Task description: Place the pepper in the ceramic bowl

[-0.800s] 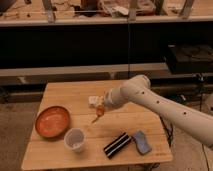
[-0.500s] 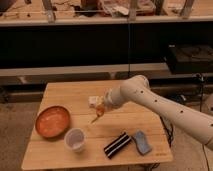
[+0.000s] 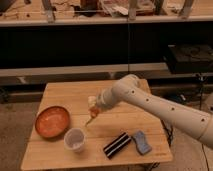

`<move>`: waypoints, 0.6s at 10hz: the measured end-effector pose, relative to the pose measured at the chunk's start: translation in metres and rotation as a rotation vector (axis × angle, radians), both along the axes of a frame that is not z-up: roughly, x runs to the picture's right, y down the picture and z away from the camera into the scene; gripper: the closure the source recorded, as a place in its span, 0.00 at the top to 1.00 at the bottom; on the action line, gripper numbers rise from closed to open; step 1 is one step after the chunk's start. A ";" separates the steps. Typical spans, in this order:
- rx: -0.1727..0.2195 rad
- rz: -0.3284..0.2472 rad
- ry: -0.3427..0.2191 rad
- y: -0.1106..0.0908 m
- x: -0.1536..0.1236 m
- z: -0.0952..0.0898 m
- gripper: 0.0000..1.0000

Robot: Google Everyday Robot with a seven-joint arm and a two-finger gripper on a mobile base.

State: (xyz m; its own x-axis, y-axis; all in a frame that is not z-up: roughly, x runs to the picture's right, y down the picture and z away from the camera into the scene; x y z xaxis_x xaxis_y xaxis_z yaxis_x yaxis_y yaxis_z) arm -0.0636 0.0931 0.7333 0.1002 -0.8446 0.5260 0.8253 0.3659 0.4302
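Our arm has slid a little to the left since the earlier pictures, toward the left side of the frame. The gripper and what it carries went along with it. Nothing else on the table has moved.

The gripper is near the middle of the frame, over the wooden table. It is closed on the pepper and holds it by the fat end. The pepper hangs below the gripper. Its long way runs slanted, from upper right to lower left. The fat end is up and the thin tip points down and to the left.

The ceramic bowl sits to the lower left of the pepper, near the left edge of the table. The two are apart. A small white cup stands just right of the bowl, below the pepper. A black striped thing and a blue thing lie side by side at the lower right of the table.
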 end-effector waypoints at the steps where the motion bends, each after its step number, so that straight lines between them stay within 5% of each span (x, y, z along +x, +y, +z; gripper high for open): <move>1: -0.001 -0.006 -0.001 0.001 -0.003 0.001 0.00; 6: 0.000 -0.051 -0.019 0.003 -0.034 -0.002 0.00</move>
State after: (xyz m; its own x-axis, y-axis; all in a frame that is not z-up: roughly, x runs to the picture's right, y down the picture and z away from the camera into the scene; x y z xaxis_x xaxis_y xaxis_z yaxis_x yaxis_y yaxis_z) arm -0.0973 0.0965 0.7316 0.0471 -0.8481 0.5277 0.8344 0.3238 0.4460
